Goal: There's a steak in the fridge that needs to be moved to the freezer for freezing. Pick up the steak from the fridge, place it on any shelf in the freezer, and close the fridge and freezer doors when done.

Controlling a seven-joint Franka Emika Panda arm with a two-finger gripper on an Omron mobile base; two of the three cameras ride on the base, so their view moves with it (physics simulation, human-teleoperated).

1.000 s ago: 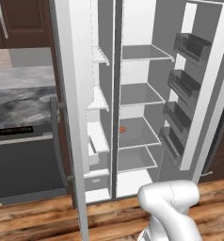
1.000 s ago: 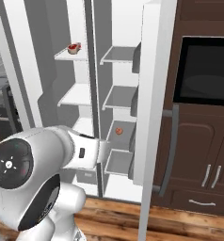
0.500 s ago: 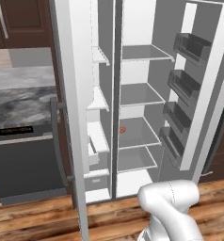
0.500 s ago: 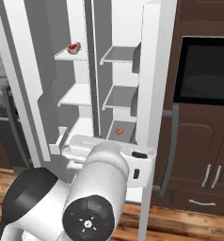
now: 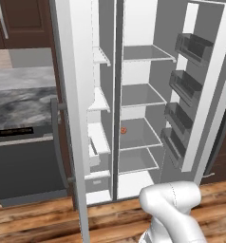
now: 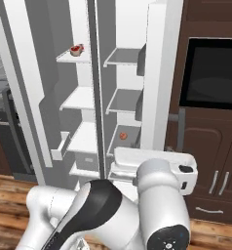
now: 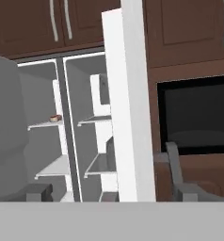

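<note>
The gripper point(image 7: 115, 194) is released: in the hand view its two dark fingertips point(image 7: 38, 192) stand wide apart with nothing between them. It points at the open unit from the near side, just right of centre.

The tall pale grey unit stands with both compartments exposed. The freezer door point(image 5: 71, 99) is swung out on the left, and the fridge door point(image 5: 206, 102) is swung out on the right, its bins point(image 5: 183, 84) facing inward. The fridge point(image 5: 139, 97), the wider right compartment, shows broad grey shelves. The freezer point(image 6: 80, 99), the narrower left compartment, shows short white shelves and drawers below.

A dark wall oven point(image 6: 211, 78) sits in the brown cabinetry to the right.

The steak point(image 6: 77, 49) lies on the top freezer shelf, well apart from the gripper. A small orange-red ball point(image 5: 123, 130) rests on a lower fridge shelf, near its left edge.
</note>
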